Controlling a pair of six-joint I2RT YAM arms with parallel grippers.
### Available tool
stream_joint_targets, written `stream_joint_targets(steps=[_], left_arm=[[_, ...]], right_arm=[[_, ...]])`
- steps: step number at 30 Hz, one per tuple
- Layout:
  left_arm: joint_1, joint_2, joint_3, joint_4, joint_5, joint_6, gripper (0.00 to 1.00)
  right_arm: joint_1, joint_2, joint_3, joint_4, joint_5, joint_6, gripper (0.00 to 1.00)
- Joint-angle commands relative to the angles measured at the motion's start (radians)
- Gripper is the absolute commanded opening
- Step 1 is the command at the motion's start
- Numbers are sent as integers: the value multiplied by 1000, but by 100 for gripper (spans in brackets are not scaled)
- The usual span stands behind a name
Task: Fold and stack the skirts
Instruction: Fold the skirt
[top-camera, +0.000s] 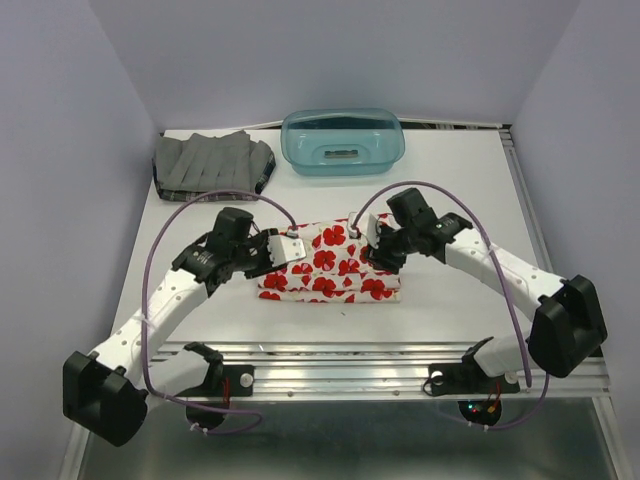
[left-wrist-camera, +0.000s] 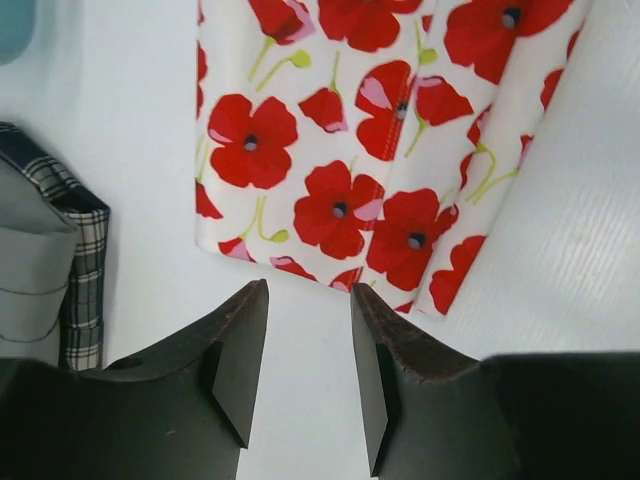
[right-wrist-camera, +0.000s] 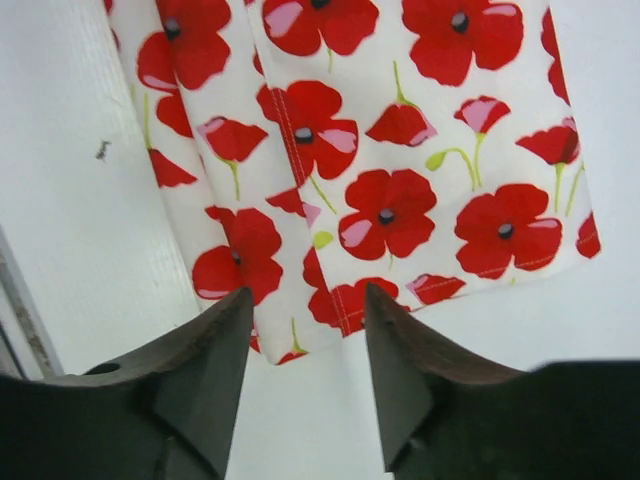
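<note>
The white skirt with red poppies (top-camera: 330, 265) lies folded in the middle of the table. My left gripper (top-camera: 280, 255) stands open at its left end; in the left wrist view the gripper (left-wrist-camera: 309, 290) has only bare table between its fingers, and the poppy skirt (left-wrist-camera: 380, 150) is just ahead. My right gripper (top-camera: 372, 252) is open at the skirt's far right end. In the right wrist view that gripper (right-wrist-camera: 307, 300) is empty, a folded corner of the poppy skirt (right-wrist-camera: 390, 150) just ahead of its tips. The folded grey pleated skirt (top-camera: 210, 162) rests on the plaid skirt (left-wrist-camera: 85, 270) at the back left.
A teal plastic basket (top-camera: 342, 140) stands at the back centre of the table. A metal rail (top-camera: 380, 365) runs along the near edge by the arm bases. Purple walls close in the left, right and back.
</note>
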Motion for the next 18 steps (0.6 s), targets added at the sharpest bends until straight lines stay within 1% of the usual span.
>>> stream_joint_targets(steps=[1, 4, 5, 8, 9, 10, 11, 12, 15, 16, 18], left_arm=[[6, 66, 33, 21, 2, -94, 50], [38, 161, 55, 77, 4, -123, 50], [50, 207, 61, 94, 5, -149, 49], [122, 290, 104, 140, 27, -221, 48], [171, 307, 119, 142, 43, -238, 47], [194, 337, 156, 134, 77, -264, 47], [211, 350, 171, 128, 90, -264, 47], [239, 359, 192, 119, 103, -280, 47], [259, 362, 199, 116, 123, -286, 47], [262, 361, 194, 116, 125, -283, 47], [264, 348, 185, 117, 123, -278, 47]], right_arm=[[3, 69, 43, -90, -128, 52, 57], [28, 109, 4, -69, -124, 49, 62], [42, 115, -16, -55, -119, 49, 63], [86, 141, -76, 0, -58, 36, 62], [86, 149, -89, 12, -39, 32, 62], [97, 163, -116, 40, -3, 13, 60], [97, 163, -131, 52, -2, 3, 58], [97, 173, -145, 84, 40, -7, 52], [97, 198, -201, 128, 140, -60, 39], [97, 201, -214, 161, 163, -98, 26], [77, 200, -266, 193, 217, -140, 15]])
